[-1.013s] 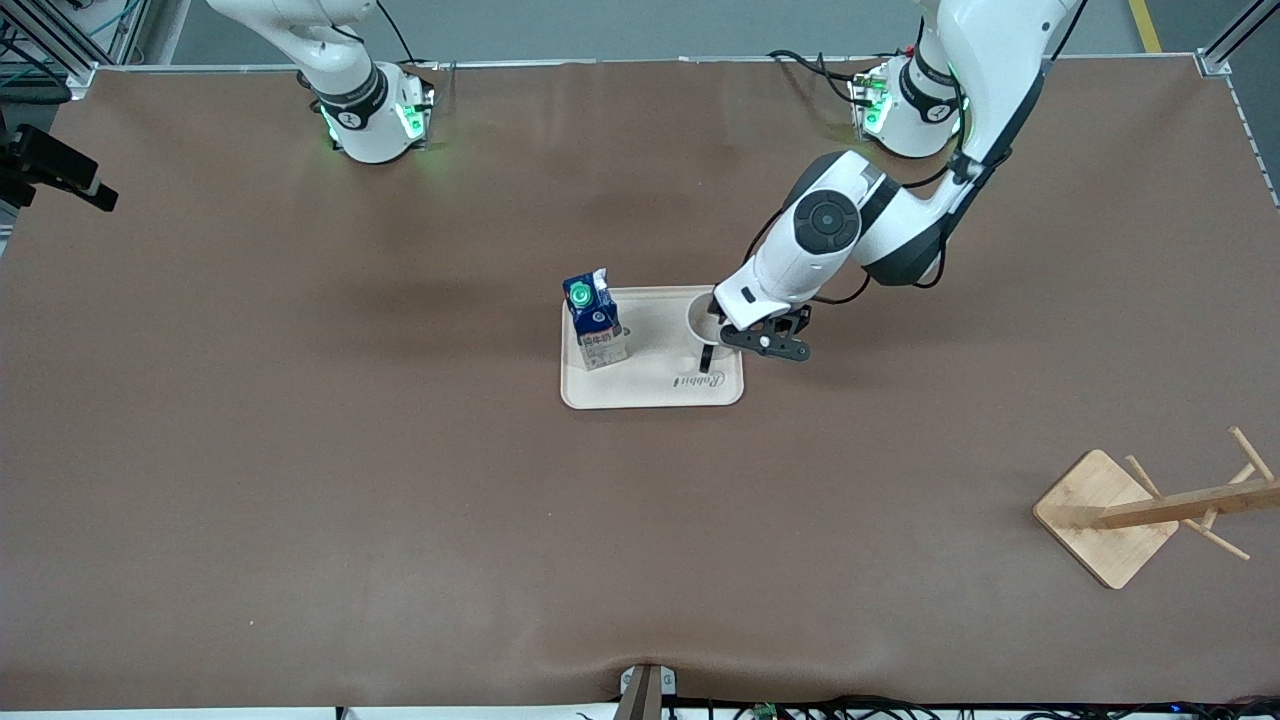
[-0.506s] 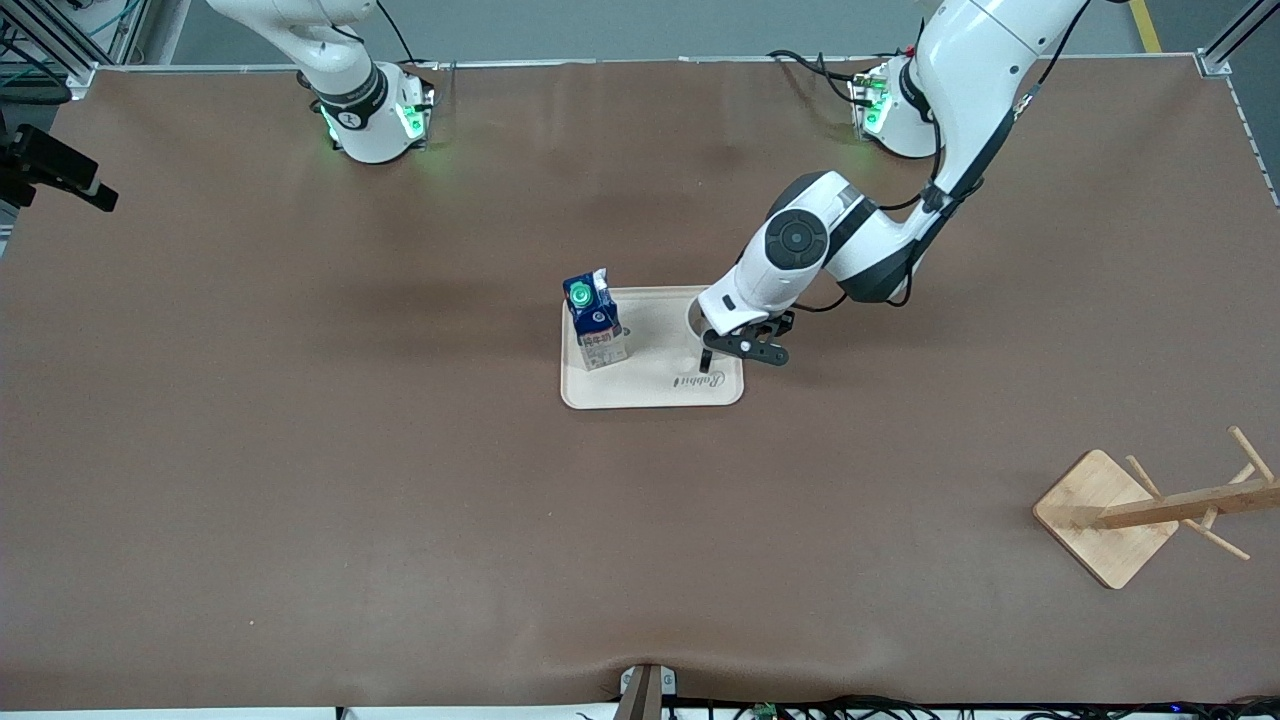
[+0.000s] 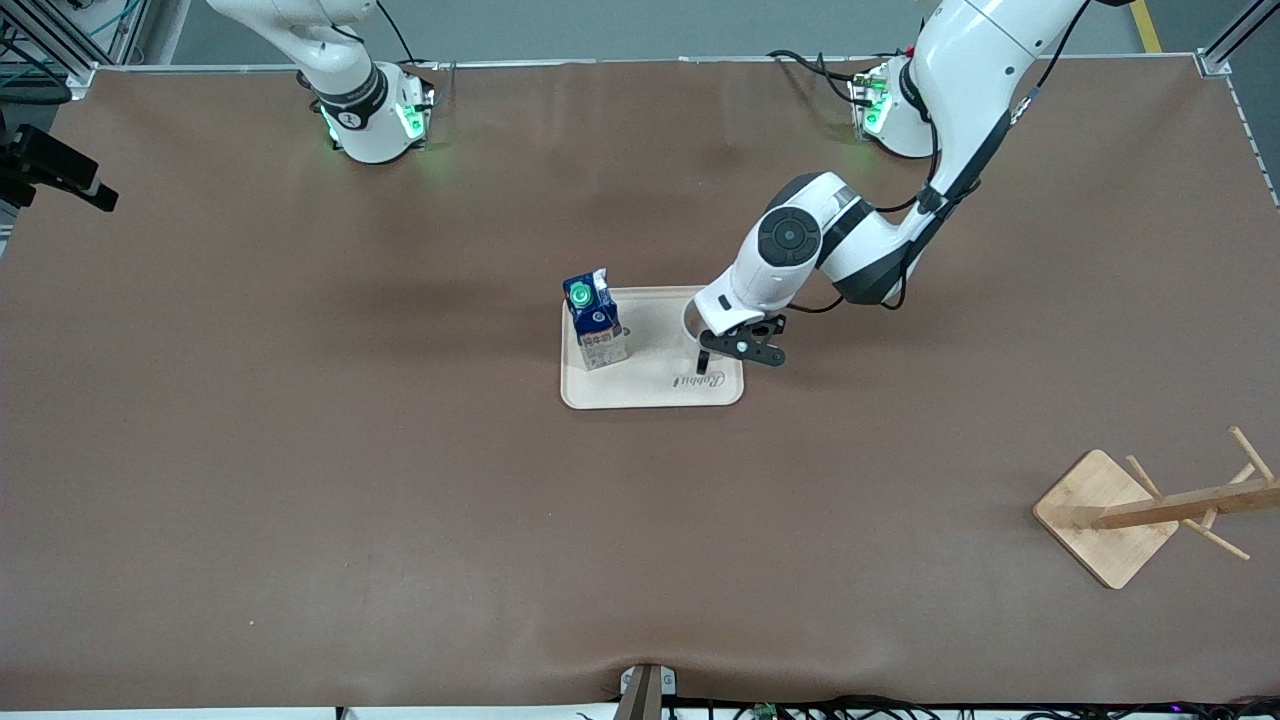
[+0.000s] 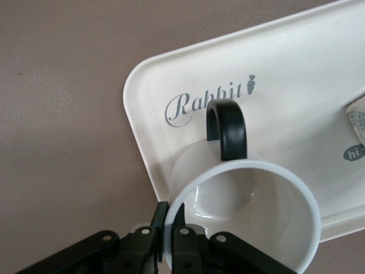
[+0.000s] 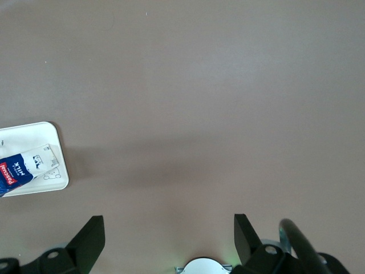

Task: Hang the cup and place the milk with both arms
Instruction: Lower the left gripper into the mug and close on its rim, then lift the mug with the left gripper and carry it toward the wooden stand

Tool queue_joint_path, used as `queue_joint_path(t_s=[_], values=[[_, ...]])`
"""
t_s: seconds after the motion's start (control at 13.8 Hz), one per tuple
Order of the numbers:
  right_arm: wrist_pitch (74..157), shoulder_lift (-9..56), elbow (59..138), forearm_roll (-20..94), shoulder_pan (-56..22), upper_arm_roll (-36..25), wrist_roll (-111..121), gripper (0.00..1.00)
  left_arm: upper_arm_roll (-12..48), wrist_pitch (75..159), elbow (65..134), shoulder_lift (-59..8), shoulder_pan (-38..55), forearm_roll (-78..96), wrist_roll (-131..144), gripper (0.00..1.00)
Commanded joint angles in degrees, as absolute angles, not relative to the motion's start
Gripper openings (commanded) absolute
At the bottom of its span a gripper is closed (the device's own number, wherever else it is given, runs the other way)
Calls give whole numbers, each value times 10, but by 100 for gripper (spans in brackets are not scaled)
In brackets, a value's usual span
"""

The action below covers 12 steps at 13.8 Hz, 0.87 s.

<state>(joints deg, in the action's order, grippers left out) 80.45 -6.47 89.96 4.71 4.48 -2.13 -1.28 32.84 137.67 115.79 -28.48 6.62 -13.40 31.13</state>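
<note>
Cup (image 4: 245,222) on tray (image 4: 319,74): left hand (image 4: 170,240) pinches its rim; right hand (image 5: 168,240) waits, spread.

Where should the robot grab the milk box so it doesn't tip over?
Probably the milk is best pinched across its flat side walls, coming down from above. It stands upright on the tray with nothing touching it; its peaked top and round cap offer less to hold. The open right gripper is free to take it.
</note>
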Motion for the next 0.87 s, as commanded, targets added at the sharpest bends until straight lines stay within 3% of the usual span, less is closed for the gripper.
queue_joint_path(t_s=[0.0, 0.22, 0.58, 0.8], values=[[806, -69, 906, 58, 57, -15, -8, 100, 330, 1375, 1136, -287, 69, -150, 326, 0], [806, -69, 905, 58, 57, -15, -8, 100, 330, 1348, 1117, -259, 60, -150, 323, 0], [806, -69, 905, 68, 59, -16, -8, 100, 331, 1146, 1006, -184, 22, -136, 310, 0], [805, -69, 906, 74, 67, -16, -8, 100, 330, 1098, 950, -167, -19, -136, 293, 0]])
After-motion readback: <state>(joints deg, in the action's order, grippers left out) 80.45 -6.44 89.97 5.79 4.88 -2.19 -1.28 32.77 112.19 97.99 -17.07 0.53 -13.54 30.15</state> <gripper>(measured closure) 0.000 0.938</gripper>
